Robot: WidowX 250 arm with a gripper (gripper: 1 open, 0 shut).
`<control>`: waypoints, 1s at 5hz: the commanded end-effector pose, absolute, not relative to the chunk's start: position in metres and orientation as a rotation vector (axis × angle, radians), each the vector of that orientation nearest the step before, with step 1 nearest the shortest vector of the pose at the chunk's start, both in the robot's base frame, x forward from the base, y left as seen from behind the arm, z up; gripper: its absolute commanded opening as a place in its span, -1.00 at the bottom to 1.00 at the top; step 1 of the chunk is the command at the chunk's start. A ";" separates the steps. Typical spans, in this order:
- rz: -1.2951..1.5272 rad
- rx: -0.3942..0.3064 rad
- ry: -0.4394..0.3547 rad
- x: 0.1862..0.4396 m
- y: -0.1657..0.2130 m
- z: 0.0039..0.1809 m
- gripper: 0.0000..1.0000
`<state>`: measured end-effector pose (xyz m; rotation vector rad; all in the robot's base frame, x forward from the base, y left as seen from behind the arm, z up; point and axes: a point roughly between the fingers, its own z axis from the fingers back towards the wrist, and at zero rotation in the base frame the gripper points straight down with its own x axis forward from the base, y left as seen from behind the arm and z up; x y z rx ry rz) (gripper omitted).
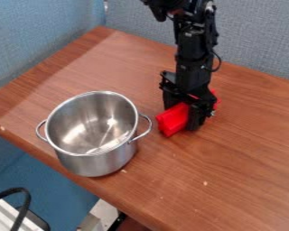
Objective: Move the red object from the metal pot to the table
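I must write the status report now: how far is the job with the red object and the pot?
Done: the metal pot looks empty, and the red object is outside it, low on the table to its right. In hand: the hand is shut on the object. Left: to open and lift away.

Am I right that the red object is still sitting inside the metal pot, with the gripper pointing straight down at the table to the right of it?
Not quite: the camera view shows the metal pot empty. The red object is outside it, down at the table between the fingers of the gripper. The rest stands: the gripper points straight down, to the right of the pot.
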<state>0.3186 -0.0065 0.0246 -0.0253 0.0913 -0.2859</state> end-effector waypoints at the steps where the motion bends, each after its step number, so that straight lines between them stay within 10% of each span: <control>1: -0.322 -0.008 0.034 0.329 -0.011 0.042 -1.00; 5: -0.377 0.018 0.034 0.327 -0.013 0.046 -1.00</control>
